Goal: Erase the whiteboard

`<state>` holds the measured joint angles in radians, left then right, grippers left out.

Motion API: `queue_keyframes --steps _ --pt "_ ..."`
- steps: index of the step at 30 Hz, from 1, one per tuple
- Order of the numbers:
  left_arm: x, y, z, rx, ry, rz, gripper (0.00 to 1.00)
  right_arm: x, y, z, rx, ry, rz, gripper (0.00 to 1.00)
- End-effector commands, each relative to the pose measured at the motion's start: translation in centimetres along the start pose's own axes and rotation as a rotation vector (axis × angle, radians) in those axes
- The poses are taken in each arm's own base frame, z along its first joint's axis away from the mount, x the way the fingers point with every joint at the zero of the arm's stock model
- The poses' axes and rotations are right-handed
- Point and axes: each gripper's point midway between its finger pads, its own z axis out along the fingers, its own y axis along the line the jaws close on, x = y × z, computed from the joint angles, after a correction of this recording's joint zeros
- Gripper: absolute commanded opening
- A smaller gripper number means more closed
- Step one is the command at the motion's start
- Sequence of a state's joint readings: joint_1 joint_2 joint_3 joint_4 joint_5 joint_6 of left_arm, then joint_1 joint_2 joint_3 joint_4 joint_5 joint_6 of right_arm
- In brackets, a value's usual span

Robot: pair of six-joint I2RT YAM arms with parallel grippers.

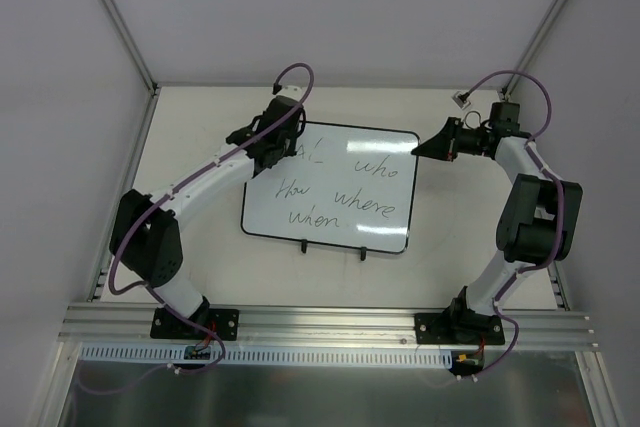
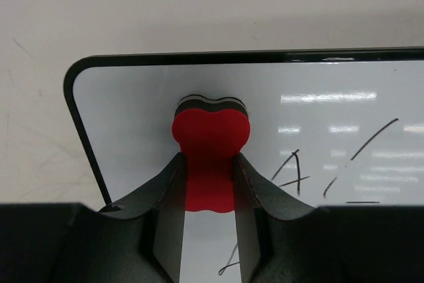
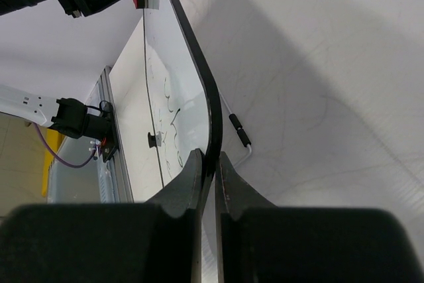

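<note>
The whiteboard [image 1: 335, 192] stands propped at a slant mid-table, black-framed, with black handwritten words across it. My left gripper [image 1: 272, 147] is shut on a red bone-shaped eraser [image 2: 211, 144] and holds it on the board's top left corner [image 2: 93, 74], where the surface is blank; writing strokes [image 2: 295, 170] lie just to its right. My right gripper [image 1: 420, 149] is shut on the board's right edge near the top corner; in the right wrist view the black frame [image 3: 205, 97] runs between its fingers [image 3: 189, 177].
The board's two black feet [image 1: 335, 247] stick out at its near edge. The board's white wire stand with a black sleeve rests on the table behind the board. White walls enclose the table at the back and sides.
</note>
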<state>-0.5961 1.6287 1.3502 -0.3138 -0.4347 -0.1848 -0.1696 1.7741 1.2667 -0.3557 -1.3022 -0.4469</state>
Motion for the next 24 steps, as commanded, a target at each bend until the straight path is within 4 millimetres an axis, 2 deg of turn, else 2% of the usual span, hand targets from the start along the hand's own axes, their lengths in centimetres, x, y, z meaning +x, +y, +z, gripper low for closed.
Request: queue_keyframes --steps 1,6,16,19,24 --pt "-0.9 -3.7 0.1 0.109 -0.030 0.015 0.00 -0.9 -1.9 -0.9 0.102 -0.014 -0.169 0.00" --pt "-0.6 -7.4 -0.3 0.185 -0.040 0.056 0.00 -0.6 -1.8 -1.0 0.109 -0.012 -0.172 0.00" --pt "-0.8 -13.2 -1.4 0.281 -0.067 0.143 0.00 -0.3 -1.4 -1.2 0.132 -0.009 -0.183 0.00" --pt "-0.9 -13.6 -1.5 0.280 -0.075 0.149 0.00 -0.2 -1.4 -1.3 0.137 -0.009 -0.186 0.00" --pt "-2.2 -11.1 -1.3 0.162 -0.115 0.147 0.00 -0.1 -1.4 -1.3 0.141 -0.007 -0.183 0.00"
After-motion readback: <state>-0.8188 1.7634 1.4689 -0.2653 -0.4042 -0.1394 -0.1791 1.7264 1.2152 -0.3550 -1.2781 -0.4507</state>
